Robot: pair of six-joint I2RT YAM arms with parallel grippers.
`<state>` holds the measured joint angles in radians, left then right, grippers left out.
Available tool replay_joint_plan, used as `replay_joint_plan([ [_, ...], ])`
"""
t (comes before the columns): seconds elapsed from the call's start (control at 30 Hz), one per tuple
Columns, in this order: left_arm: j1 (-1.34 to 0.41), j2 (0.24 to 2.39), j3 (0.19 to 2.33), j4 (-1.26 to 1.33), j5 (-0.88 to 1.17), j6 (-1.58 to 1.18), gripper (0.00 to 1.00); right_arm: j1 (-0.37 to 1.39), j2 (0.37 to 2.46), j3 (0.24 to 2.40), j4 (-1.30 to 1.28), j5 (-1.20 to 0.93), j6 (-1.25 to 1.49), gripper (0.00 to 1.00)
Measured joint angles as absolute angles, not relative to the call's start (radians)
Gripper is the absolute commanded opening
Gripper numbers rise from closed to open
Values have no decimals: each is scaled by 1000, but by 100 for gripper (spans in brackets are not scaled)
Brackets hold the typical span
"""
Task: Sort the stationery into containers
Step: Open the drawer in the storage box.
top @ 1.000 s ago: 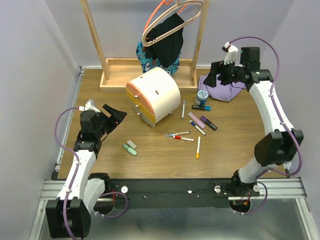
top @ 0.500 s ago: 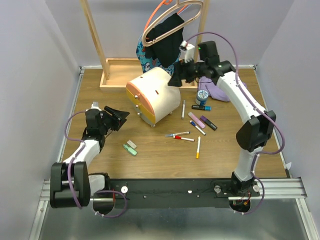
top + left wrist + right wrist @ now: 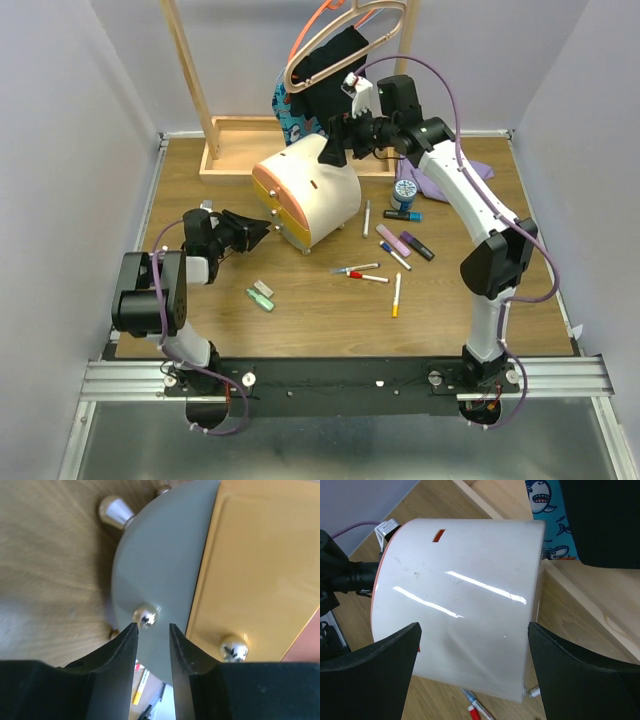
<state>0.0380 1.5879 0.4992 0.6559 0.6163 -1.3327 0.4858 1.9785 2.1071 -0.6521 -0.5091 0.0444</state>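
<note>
Pens and markers (image 3: 367, 277) lie loose on the wooden table (image 3: 330, 320), right of and in front of the cream chest (image 3: 315, 190); none are in a drawer. The green highlighter (image 3: 259, 300) and grey eraser (image 3: 263, 289) lie touching, left of the pens and in front of the chest. The round jar (image 3: 404, 190) stands near the purple cloth (image 3: 450, 182), with a dark marker (image 3: 402, 215) just in front of it.

The left gripper (image 3: 262, 232) is low at the chest's drawer face. In the left wrist view, the left gripper (image 3: 152, 630) is narrowed to a slim gap with nothing clamped. A small silver knob (image 3: 145, 616) sits right at the fingertips (image 3: 131, 630). It is on the greyish bottom panel (image 3: 160, 555), beside the yellow drawer (image 3: 250, 555). Can't tell whether a pad touches the knob, as the view is too tight. A second knob (image 3: 233, 647) on the yellow drawer is clear of the fingers.

The right gripper (image 3: 335, 148) is at the chest's far top edge. The right wrist view shows the right gripper (image 3: 474, 630) spread wide, with the chest's rounded shell (image 3: 465, 605) between the fingers (image 3: 375, 675). It holds nothing, and contact with the shell is not visible.
</note>
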Motion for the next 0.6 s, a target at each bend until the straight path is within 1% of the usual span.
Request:
replay_joint_plan([
  [0.17, 22, 1692, 554, 748, 660, -1383, 40, 492, 1996, 2107, -653, -491, 43, 95],
  [0.3, 13, 1732, 582, 779, 676, -1400, 40, 496, 1996, 2108, -652, -483, 42, 95],
  [0.6, 12, 1695, 544, 765, 677, -1374, 50, 503, 1996, 2109, -651, -476, 35, 95],
])
